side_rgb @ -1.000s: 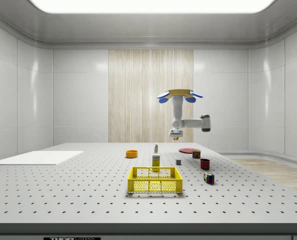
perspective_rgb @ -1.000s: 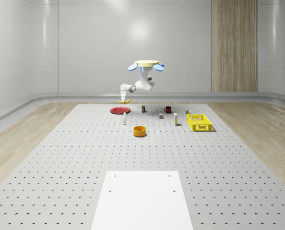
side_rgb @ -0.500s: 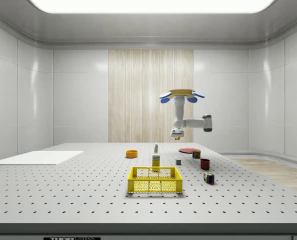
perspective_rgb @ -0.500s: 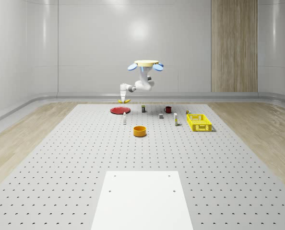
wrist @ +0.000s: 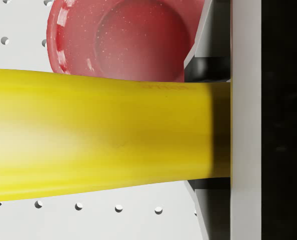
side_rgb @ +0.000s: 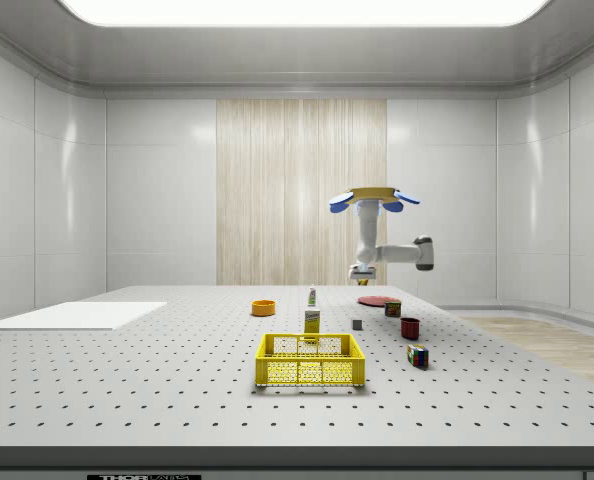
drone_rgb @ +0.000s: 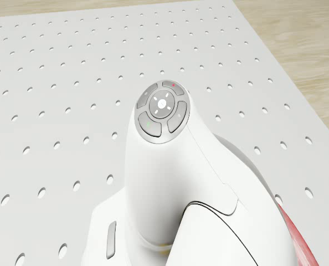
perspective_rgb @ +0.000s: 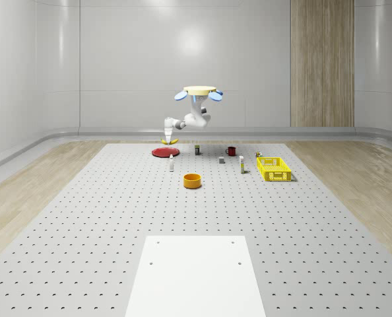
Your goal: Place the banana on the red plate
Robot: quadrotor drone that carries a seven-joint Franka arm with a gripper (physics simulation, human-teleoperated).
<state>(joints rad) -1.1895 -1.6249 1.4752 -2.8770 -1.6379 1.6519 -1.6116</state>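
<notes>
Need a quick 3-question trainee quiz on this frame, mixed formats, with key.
1. True or false: the banana already lies on the red plate.
2. Multiple choice: in the whole-scene view, the drone hovers
A. over the yellow basket
B. over the far end of the perforated table, just to the right of the red plate
C. landed on the white panel
3. Fill in: the gripper is shut on the ____.

Key
1. False: the banana is held in the jaws above the plate, which the wrist view shows beneath it.
2. B
3. banana
</notes>
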